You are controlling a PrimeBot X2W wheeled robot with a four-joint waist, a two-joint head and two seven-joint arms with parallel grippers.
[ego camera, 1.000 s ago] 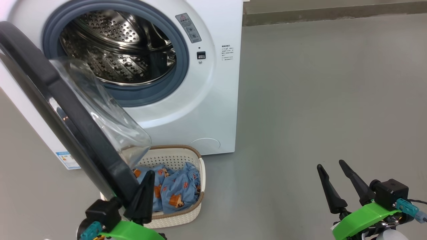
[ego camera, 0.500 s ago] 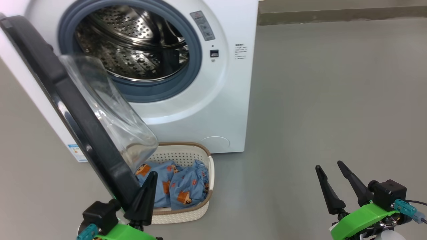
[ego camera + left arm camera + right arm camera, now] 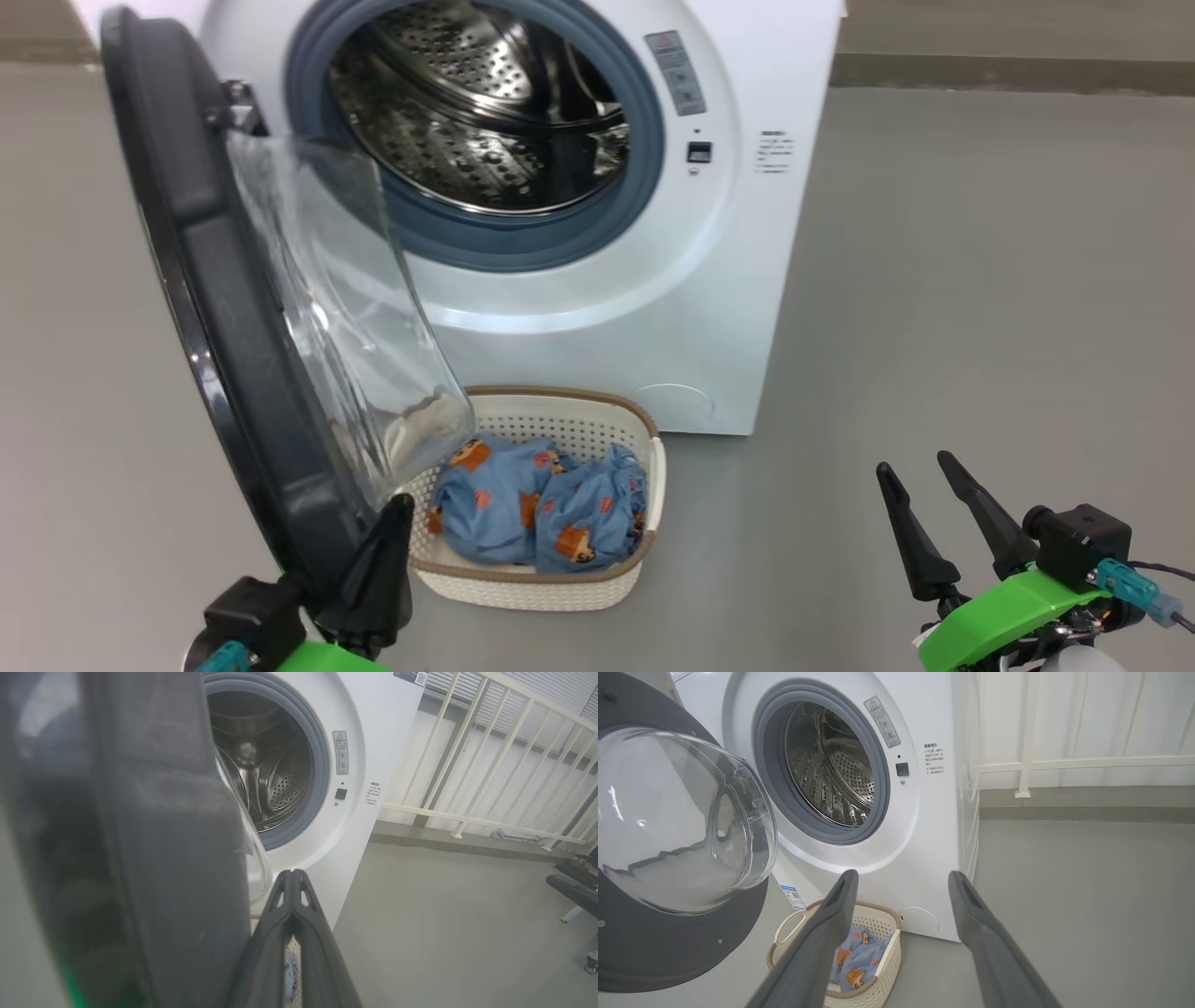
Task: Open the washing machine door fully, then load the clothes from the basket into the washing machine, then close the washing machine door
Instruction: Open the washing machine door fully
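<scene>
1. The grey, smooth floor (image 3: 980, 280) carries everything here.
2. The big white front-loading washing machine (image 3: 747, 280) stands at the top of the head view. Its perforated steel drum (image 3: 485, 112) is bare inside a grey rubber gasket (image 3: 644, 187).
3. The large round washing machine door (image 3: 215, 308), a wide black ring around a bulging clear glass bowl (image 3: 345, 308), stands open on the machine's left side. It is seen nearly edge-on from the head, with the bowl facing right toward the basket.
4. The small rectangular cream-white plastic basket (image 3: 532, 588), with perforated walls and a brown woven-look rim, sits on the floor just in front of the machine, below the drum opening. The glass bowl's lower end overlaps its left rear corner in the head view.
5. The 2 light blue fabric clothes (image 3: 537, 504), printed with orange-brown cartoon figures, lie bunched side by side inside the basket.
6. The right gripper (image 3: 913, 467) hangs over bare floor, well apart from the basket, its 2 dark fingers spread wide and holding nothing.
7. The left gripper (image 3: 400, 509) has its fingers pressed together on nothing, lying just beside the door's lower edge. Whether it touches the door, I cannot tell.
</scene>
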